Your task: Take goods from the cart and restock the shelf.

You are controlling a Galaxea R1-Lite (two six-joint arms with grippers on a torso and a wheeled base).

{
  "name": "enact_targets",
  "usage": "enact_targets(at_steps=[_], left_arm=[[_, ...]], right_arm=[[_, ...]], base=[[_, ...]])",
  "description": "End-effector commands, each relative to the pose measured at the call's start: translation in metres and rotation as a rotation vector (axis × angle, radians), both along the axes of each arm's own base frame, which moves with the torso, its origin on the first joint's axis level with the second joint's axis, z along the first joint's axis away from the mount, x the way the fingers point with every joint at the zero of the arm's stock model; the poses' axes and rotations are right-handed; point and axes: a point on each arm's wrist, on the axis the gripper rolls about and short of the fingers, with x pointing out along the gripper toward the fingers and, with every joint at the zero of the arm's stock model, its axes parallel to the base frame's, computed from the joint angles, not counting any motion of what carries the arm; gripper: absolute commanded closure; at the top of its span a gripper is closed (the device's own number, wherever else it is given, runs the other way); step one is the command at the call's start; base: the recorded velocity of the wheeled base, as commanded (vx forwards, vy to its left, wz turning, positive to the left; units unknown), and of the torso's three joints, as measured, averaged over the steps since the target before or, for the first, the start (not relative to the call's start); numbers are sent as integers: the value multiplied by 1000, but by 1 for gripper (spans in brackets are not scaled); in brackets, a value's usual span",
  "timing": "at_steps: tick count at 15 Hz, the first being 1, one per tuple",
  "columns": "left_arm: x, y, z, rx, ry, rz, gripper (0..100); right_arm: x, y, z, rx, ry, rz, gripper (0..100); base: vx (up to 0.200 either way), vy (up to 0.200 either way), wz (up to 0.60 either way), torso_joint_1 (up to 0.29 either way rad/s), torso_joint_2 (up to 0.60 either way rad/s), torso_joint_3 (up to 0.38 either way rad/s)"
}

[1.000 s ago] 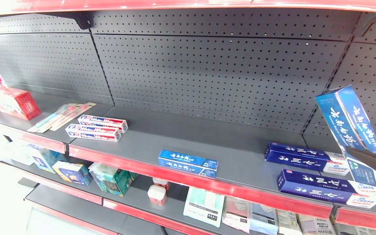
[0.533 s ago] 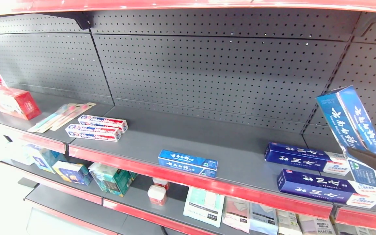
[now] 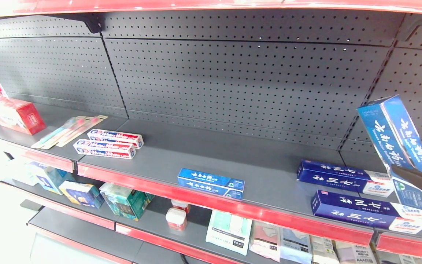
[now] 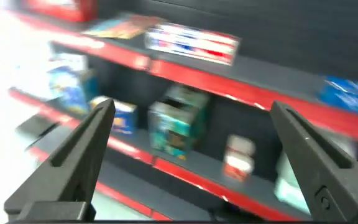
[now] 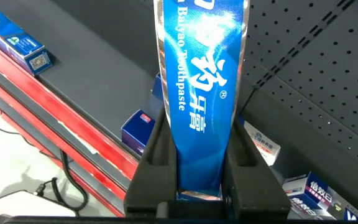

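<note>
Right gripper (image 5: 197,146): we log it closed on the blue toothpaste box (image 3: 394,137), one finger on each long side near the box's lower end. The box is held in the air, tilted with its top leaning to the robot's left, at the far right of the shelf (image 3: 211,154) and in front of the pegboard wall (image 3: 247,80).

Left gripper (image 4: 192,107): fingers spread wide with nothing between them, facing the lower shelves.

Below the held box we count two dark blue boxes (image 3: 343,178), lying flat one behind the other; the nearer one sits at the red front edge (image 3: 233,207).

A light blue box (image 3: 210,182) lies at that edge mid-shelf. Two white and red boxes (image 3: 108,143) lie further left.

Open room: we note bare shelf between the light blue box and the dark blue pair, and behind all the boxes up to the wall.
</note>
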Motion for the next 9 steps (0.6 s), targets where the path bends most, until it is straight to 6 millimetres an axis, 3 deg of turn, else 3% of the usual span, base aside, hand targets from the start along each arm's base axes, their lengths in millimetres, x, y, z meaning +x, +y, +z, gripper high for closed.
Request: enact_targets(at_steps=[1,4,9], left_arm=[[0,-2,-4,82,35,-105,0],[0,-1,-3,5,27,-58,0],[0,-1,-3,43,27,-57,0]], right_arm=[[-1,0,0,0,-4,0,100],[-2,0,0,1,-6,-1,100],[2,1,0,-4,4,5,100]], base=[[0,0,0,0,0,0],[0,0,0,0,0,0],[0,0,0,0,0,0]])
